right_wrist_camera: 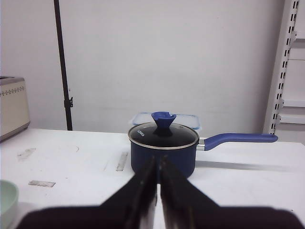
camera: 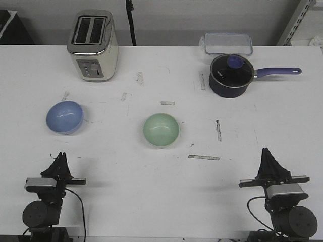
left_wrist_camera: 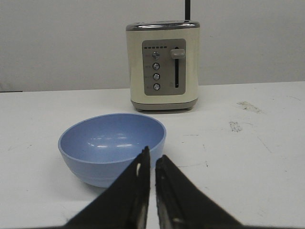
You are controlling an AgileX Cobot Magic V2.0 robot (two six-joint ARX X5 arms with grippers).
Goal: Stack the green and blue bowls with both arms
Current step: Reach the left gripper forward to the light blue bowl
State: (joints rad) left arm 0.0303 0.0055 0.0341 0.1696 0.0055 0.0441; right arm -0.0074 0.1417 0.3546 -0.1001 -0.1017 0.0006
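The blue bowl [camera: 64, 117] sits upright on the left of the white table; in the left wrist view [left_wrist_camera: 112, 145] it lies just beyond my fingers. The green bowl [camera: 161, 130] sits upright near the table's middle; a sliver of it [right_wrist_camera: 7, 200] shows at the edge of the right wrist view. My left gripper [camera: 61, 158] is shut and empty, near the front edge, short of the blue bowl; it also shows in the left wrist view [left_wrist_camera: 152, 160]. My right gripper [camera: 267, 153] is shut and empty at the front right, also in its wrist view [right_wrist_camera: 158, 161].
A cream toaster [camera: 93, 45] stands at the back left. A dark lidded saucepan [camera: 231, 75] with a purple handle stands at the back right, a clear lidded box [camera: 228, 43] behind it. Tape marks dot the table [camera: 151, 191].
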